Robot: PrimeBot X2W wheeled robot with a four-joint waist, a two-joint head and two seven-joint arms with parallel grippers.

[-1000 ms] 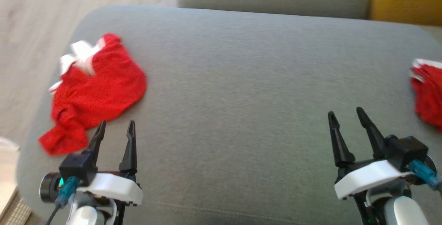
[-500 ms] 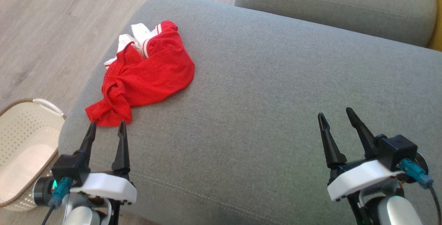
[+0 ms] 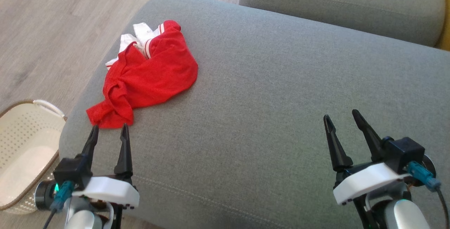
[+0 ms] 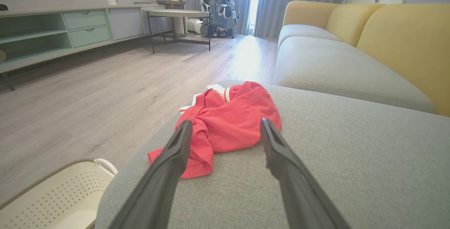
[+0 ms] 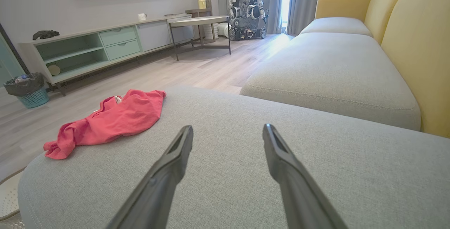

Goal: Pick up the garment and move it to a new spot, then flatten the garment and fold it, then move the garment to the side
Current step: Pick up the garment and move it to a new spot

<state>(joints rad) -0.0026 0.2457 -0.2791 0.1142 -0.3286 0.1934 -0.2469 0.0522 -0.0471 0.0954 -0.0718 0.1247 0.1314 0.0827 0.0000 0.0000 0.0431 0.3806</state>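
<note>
Garment [image 3: 147, 77], one, crumpled on cushion [image 3: 281, 99], one basket [image 3: 24, 134]

left gripper [image 3: 109, 131] agape, fingers forward; right gripper [image 3: 341, 116] likewise

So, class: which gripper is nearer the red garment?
Left. The left gripper sits just short of the red garment; the right gripper is far off across the grey cushion.

The garment [image 3: 147, 77] is showing thin red cloth, matt and finely dimpled, with white trim. The sofa seat [image 3: 281, 91] is showing grey woven fabric, matt and slightly coarse. The floor [image 3: 45, 18] is looking like pale wood-grain planks. The basket [image 3: 21, 141] is looking like cream perforated plastic. The left claw [image 3: 109, 128] and right claw [image 3: 341, 114] are showing matt black fingers [image 3: 124, 151].
</note>
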